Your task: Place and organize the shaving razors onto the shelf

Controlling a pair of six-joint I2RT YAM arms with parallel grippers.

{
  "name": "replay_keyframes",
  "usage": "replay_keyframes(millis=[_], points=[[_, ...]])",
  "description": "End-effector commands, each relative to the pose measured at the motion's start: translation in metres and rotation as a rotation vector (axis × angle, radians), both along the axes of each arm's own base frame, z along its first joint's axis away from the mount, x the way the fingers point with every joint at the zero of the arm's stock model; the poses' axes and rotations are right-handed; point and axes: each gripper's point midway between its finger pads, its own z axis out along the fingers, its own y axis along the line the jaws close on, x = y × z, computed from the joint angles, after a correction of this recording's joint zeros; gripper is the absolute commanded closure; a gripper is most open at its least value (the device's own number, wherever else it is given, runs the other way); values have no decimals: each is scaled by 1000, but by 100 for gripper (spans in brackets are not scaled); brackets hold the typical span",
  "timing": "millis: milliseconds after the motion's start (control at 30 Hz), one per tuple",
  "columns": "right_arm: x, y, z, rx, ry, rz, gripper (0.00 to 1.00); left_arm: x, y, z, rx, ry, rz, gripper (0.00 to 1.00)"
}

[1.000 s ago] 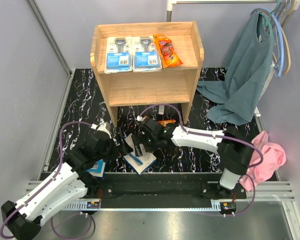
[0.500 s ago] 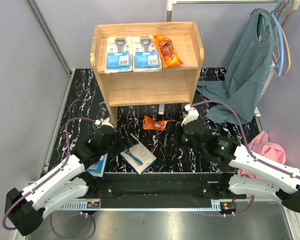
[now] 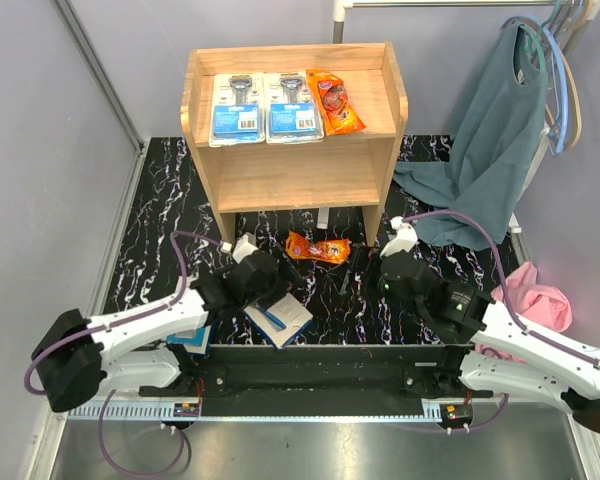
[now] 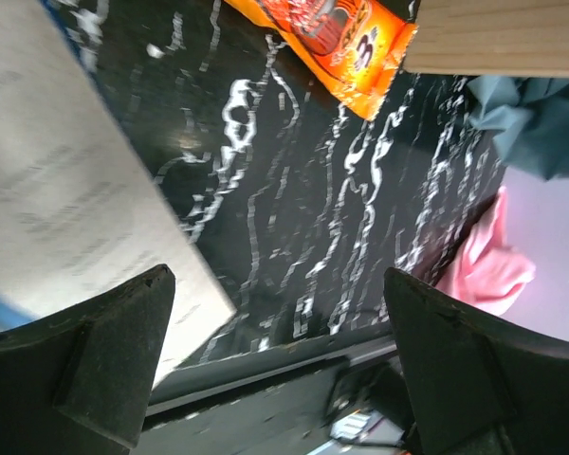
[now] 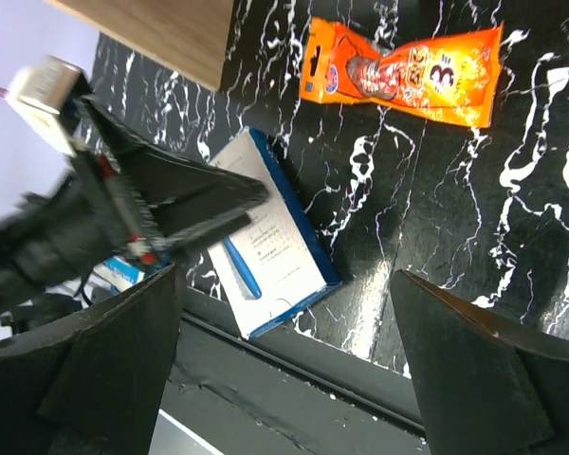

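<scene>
Your left pincer [image 4: 277, 275] gapes empty, seemingly over the near-edge white-and-blue box [image 3: 283, 317]: lower and clamp it.

Right claw [image 5: 284, 277] spread wide above desk [image 5: 455, 218].
Orange packet [image 5: 403, 71] lies apart from white-blue box [image 5: 283, 248]; left claw [image 5: 248, 209] over box's edge.

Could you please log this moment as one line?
shelf top: three packs | table: orange packet, white-and-blue box | left gripper: jaws open at box | right gripper: jaws open
</scene>
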Motion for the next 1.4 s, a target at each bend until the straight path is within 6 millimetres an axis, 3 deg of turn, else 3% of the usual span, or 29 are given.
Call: replay_keyframes(millis=[0, 333, 533, 600, 633, 800, 833, 1367], points=[[5, -14, 7, 23, -30, -69, 0, 33, -28, 29, -147, -64, 162, 7], [0, -32, 11, 57, -42, -108, 0, 58, -61, 18, -206, -46, 230, 14], [-3, -40, 12, 57, -45, -121, 0, 68, -71, -4, -256, 0, 305, 19], [-4, -41, 12, 65, -42, -125, 0, 70, -74, -20, -258, 29, 325, 21], [-4, -42, 12, 66, -42, -127, 0, 74, -79, -17, -310, 29, 339, 24], [-6, -44, 15, 70, -40, -126, 1, 79, -85, -41, -358, 58, 381, 27], [-6, -45, 15, 67, -42, -124, 0, 82, -89, -37, -399, 53, 388, 27], [-14, -59, 4, 75, -7, -154, 0, 106, -85, -84, -392, 134, 465, 35]])
